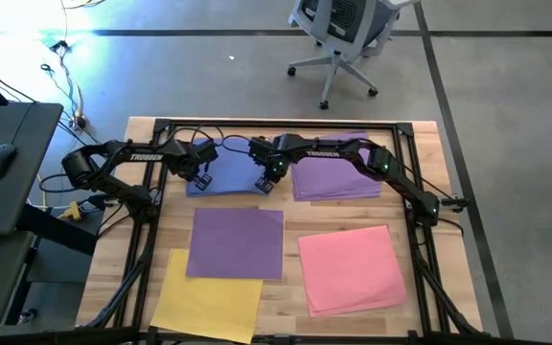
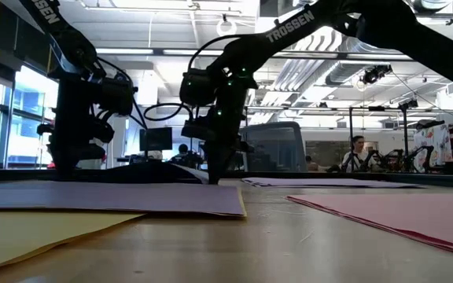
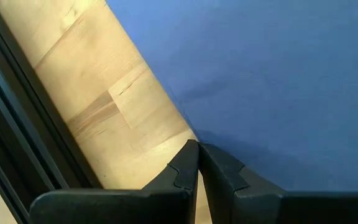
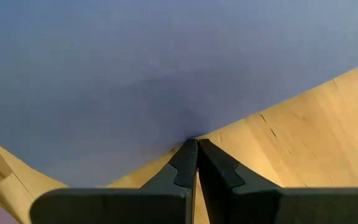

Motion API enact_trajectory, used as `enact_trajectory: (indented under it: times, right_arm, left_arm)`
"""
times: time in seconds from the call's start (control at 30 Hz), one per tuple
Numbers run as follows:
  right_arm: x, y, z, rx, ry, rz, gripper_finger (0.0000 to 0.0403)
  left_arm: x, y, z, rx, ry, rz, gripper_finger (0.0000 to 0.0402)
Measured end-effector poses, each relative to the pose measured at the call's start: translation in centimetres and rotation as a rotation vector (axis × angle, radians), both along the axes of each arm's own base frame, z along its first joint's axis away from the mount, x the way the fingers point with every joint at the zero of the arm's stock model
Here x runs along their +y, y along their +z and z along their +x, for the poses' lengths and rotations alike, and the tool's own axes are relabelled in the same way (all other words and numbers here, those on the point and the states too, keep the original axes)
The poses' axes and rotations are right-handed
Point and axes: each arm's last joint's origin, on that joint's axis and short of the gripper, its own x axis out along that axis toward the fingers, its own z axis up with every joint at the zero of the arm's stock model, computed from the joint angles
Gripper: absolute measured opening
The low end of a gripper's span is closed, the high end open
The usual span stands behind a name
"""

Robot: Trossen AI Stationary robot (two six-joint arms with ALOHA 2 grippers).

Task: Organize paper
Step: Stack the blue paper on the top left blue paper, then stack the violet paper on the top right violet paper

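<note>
At the far edge of the tabletop [image 1: 142, 134], left of its middle, lies the periwinkle blue sheet [image 1: 226, 172], and both hands are down on it. The left hand [image 1: 199, 178] sits at the sheet's near-left corner; its wrist view shows the closed fingertips [image 3: 188, 163] right at the blue edge, with bare wood beside. The right hand [image 1: 268, 178] sits at the near-right corner, its fingertips [image 4: 187, 162] also pressed together where blue paper meets wood. Neither hand visibly has paper between its fingers; each seems to press or pin a corner, though I cannot rule out a pinched edge.

The blue sheet's long axis runs left to right, parallel to the far edge, so it spans the gap between the two hands, one at each end. Both arms are equally near it; any move of this sheet would likely turn on the two corners travelling together.

Count of paper patches seen from above:
- one blue, between the hands;
- two purple, the purple stack [image 1: 336, 172] at the far right, just beside the blue, and the purple sheet [image 1: 237, 242] in the middle;
- one yellow sheet [image 1: 207, 295] at the near-left, partly under the middle purple;
- one pink stack [image 1: 351, 268] at the near-right, its edges fanned, so several sheets whose number I cannot tell.
</note>
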Motion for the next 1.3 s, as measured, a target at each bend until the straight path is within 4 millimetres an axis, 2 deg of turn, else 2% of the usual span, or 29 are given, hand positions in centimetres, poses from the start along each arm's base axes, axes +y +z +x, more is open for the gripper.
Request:
enact_trajectory:
  times: [0.4,0.6,0.87,1.03,1.17,1.3]
  right_arm:
    - [0.2,0.5,-0.7,0.061,-0.023,0.021,0.0]
    - [0.2,0.9,-0.9,0.068,-0.011,-0.006,0.0]
    - [0.3,4.8,-1.5,-0.007,0.053,-0.043,0.0]
    - [0.5,7.4,-2.0,-0.059,0.089,-0.059,0.0]
    - [2.0,8.2,-2.0,-0.081,0.151,-0.012,0.0]
    - [6.3,8.0,-2.0,-0.052,0.382,0.155,0.0]
  left_arm:
    - [-0.1,0.1,-0.2,0.017,0.027,0.01,0.0]
    - [-0.4,1.1,-0.6,-0.014,0.059,0.036,0.0]
    - [-1.2,4.1,-1.8,-0.11,0.103,0.099,0.0]
    - [-1.6,6.4,-2.1,-0.253,0.102,0.109,0.0]
    - [-2.1,7.7,-1.9,-0.419,0.029,0.063,0.0]
    - [-3.0,8.8,-1.8,-0.561,-0.061,0.01,0.0]
